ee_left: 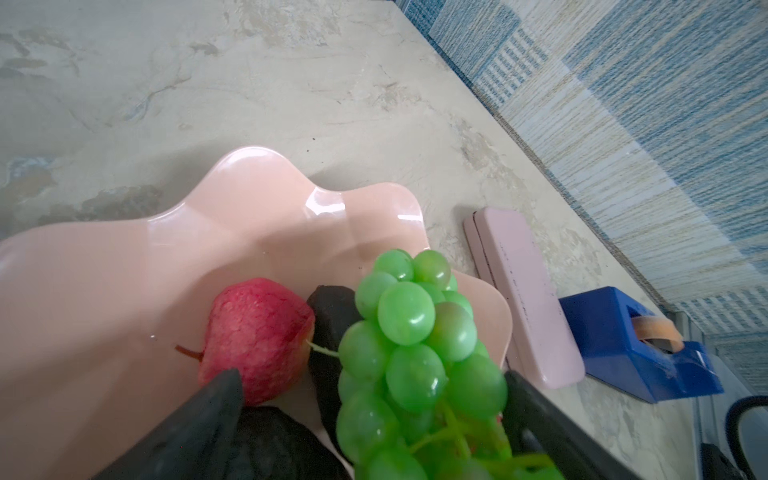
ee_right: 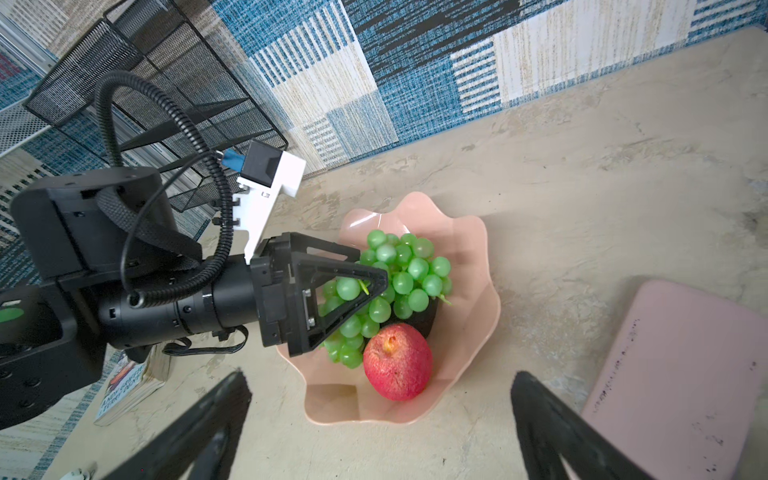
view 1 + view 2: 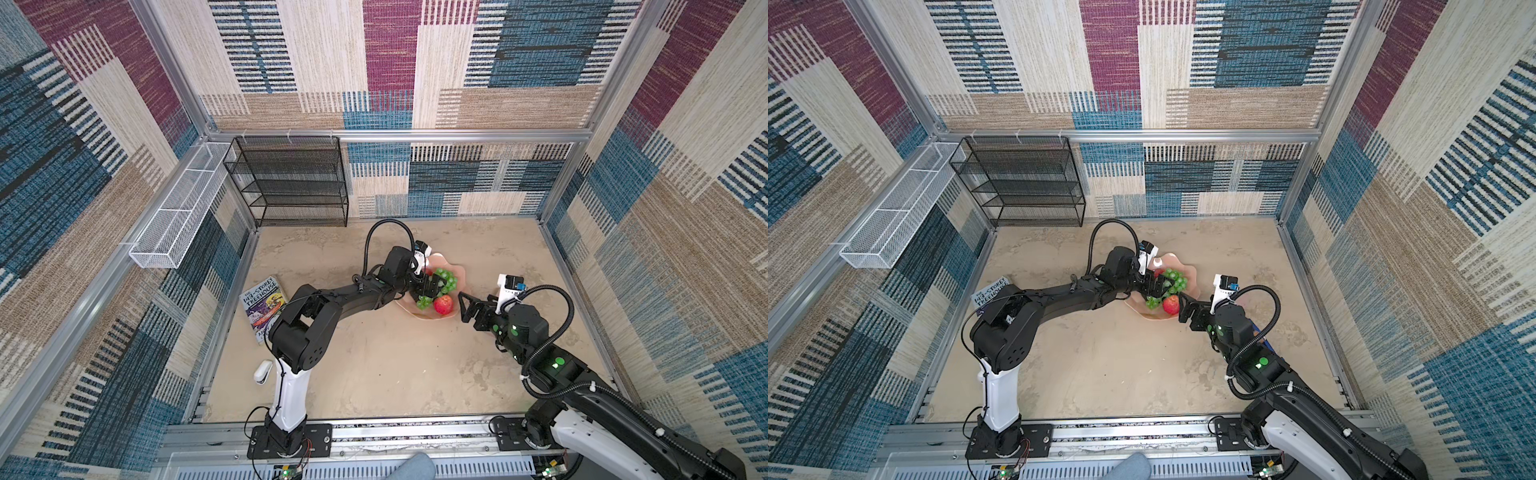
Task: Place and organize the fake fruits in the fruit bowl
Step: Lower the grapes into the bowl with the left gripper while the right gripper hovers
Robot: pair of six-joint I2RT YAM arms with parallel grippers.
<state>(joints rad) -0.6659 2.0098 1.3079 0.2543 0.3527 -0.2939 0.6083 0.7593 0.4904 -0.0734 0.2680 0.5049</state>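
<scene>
The grapes (image 2: 399, 278) are covering most of one avocado (image 2: 424, 321), so only a dark edge is showing beneath them. In the left wrist view a second avocado (image 1: 274, 444) is running off the picture's edge. The left gripper (image 3: 1156, 286) is hiding nearly all of a small red shape, probably the second apple (image 3: 1158, 273). The left arm is blocking most of the book (image 3: 990, 291), leaving only part of its title readable. The pink box (image 2: 681, 374) is being cut off by the picture's edge.
</scene>
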